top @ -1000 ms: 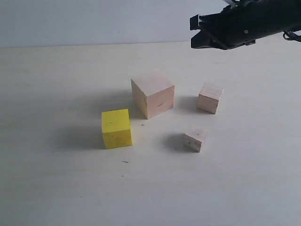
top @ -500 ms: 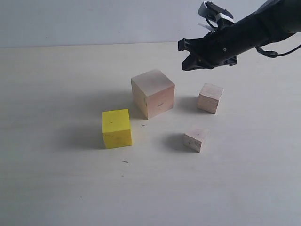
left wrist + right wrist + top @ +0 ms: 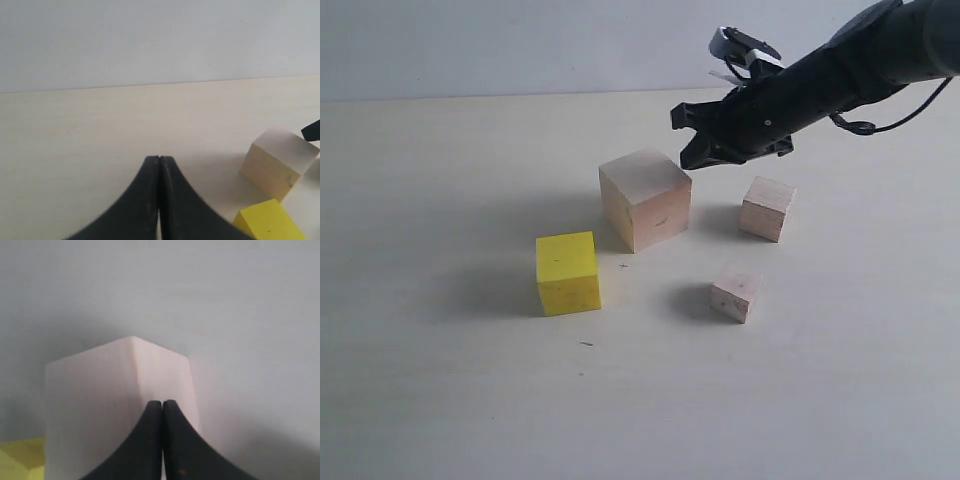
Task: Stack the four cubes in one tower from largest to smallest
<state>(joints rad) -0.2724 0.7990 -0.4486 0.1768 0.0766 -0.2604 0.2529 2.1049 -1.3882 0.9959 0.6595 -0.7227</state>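
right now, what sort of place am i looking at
Probably a robot test bench: a bare pale tabletop against a plain wall, a black robot arm above it, and plain blocks laid out, like the big wood cube and the yellow cube.

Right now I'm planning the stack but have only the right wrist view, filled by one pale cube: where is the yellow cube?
Observer: In the exterior view the yellow cube stands left of the large pale cube and nearer the camera, apart from it.
Operator: And the two small ones?
Observer: Both stand right of the large pale cube, unstacked: the small wood cube farther back, the smallest wood cube nearer the camera.
Operator: The left gripper?
Observer: The left gripper is shut on nothing; the exterior view does not show it.
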